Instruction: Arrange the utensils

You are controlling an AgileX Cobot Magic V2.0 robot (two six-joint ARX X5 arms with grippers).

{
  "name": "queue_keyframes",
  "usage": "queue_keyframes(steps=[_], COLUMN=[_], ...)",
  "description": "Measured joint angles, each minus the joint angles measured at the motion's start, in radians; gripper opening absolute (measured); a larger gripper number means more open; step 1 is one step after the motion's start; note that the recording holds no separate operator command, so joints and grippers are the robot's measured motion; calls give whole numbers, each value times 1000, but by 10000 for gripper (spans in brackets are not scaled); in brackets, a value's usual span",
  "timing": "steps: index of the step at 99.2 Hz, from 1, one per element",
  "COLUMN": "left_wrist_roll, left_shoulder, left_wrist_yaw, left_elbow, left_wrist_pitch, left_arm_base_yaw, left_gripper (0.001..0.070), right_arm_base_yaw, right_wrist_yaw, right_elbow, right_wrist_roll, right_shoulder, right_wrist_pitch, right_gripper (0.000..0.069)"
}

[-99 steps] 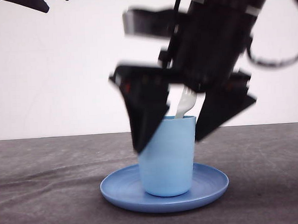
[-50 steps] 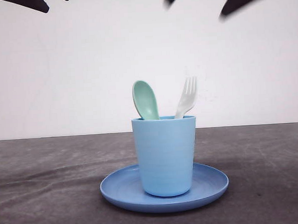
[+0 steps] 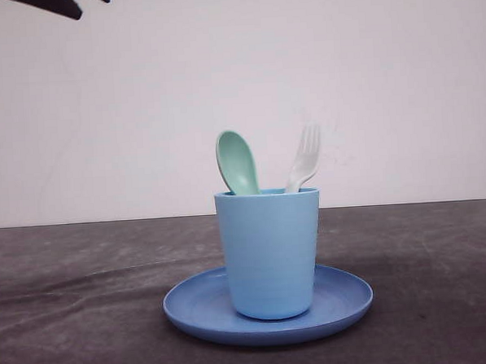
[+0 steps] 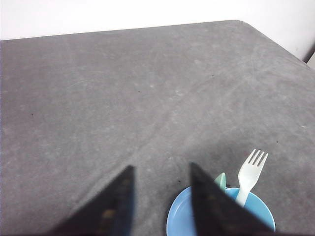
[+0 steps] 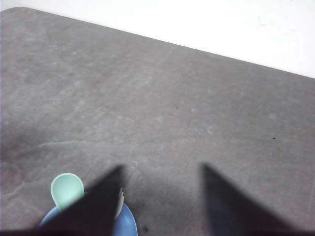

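right claw (image 5: 160, 196) gone up, spoon (image 3: 237, 163), fork (image 3: 304, 157) in cup (image 3: 270, 254)

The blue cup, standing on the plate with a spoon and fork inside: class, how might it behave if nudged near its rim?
The cup looks like thin plastic, so probably light. It is taller than wide, with the spoon and fork sticking up above the rim, so it may tip. On the smooth plate it might slide instead.

A plain white wall (image 3: 142, 114) rises behind the dark grey, faintly creased table (image 3: 68, 273); lighting even.
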Motion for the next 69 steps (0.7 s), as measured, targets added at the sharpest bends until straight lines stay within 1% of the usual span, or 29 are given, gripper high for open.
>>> queue_keyframes(steps=[3, 6, 10, 15, 30, 69], left_wrist_roll=[0, 0, 0, 0, 0, 0], left_shoulder=[0, 0, 0, 0, 0, 0], left_wrist_yaw=[0, 0, 0, 0, 0, 0], left_elbow=[0, 0, 0, 0, 0, 0], left_wrist_pitch=[0, 0, 0, 0, -2, -2], left_arm_base_yaw=[0, 0, 0, 0, 0, 0], left_gripper=[67, 48, 34, 27, 25, 25], right_arm_base_yaw=[0, 0, 0, 0, 0, 0], right_wrist_yaw=[0, 0, 0, 0, 0, 0], right_elbow=[0, 0, 0, 0, 0, 0], right_wrist_roll=[-3, -3, -3, -3, -3, -3], right_shoulder=[0, 0, 0, 0, 0, 0], right_wrist_pitch=[0, 0, 0, 0, 3, 3], right_gripper=[118, 77, 45, 25, 9, 8])
